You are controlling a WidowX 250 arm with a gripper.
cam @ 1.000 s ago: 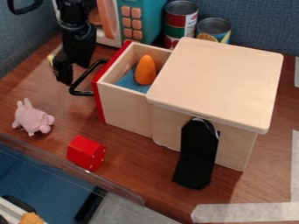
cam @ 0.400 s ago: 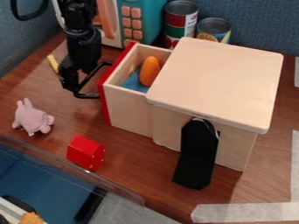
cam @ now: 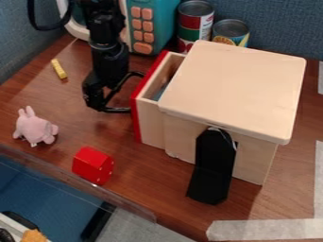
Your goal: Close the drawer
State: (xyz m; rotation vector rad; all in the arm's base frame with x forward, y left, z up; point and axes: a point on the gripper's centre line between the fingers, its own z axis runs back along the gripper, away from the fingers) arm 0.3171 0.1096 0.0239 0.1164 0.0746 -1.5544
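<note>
- Clock directions are as seen in the camera view, with 12 at its top edge.
- The black two-finger gripper [cam: 96, 98] hangs down at the outer side of the black, bent-bar handle [cam: 118, 110]; they look to be touching. Whether the gripper is apart, together or clamped on the bar, I cannot tell.
- The pale wooden drawer [cam: 150, 124] with its flat red front panel [cam: 136, 124] lies toward 3 o'clock from the gripper, the handle between them. It sticks partly out of the pale wooden box with a square, rounded-corner lid [cam: 236, 87], and a gap shows between panel and box.
- The top edge of the panel runs from about 1 to 7 o'clock. The drawer's sliding line looks to cross that edge, heading inward between 3 and 4 o'clock.
- So the coming push should go between 3 and 4 o'clock, square to the panel, until the gap is gone; I judge the drawer more than half shut.
- Pushing off that line could let the gripper slip along the bar or make the drawer bind.
</note>
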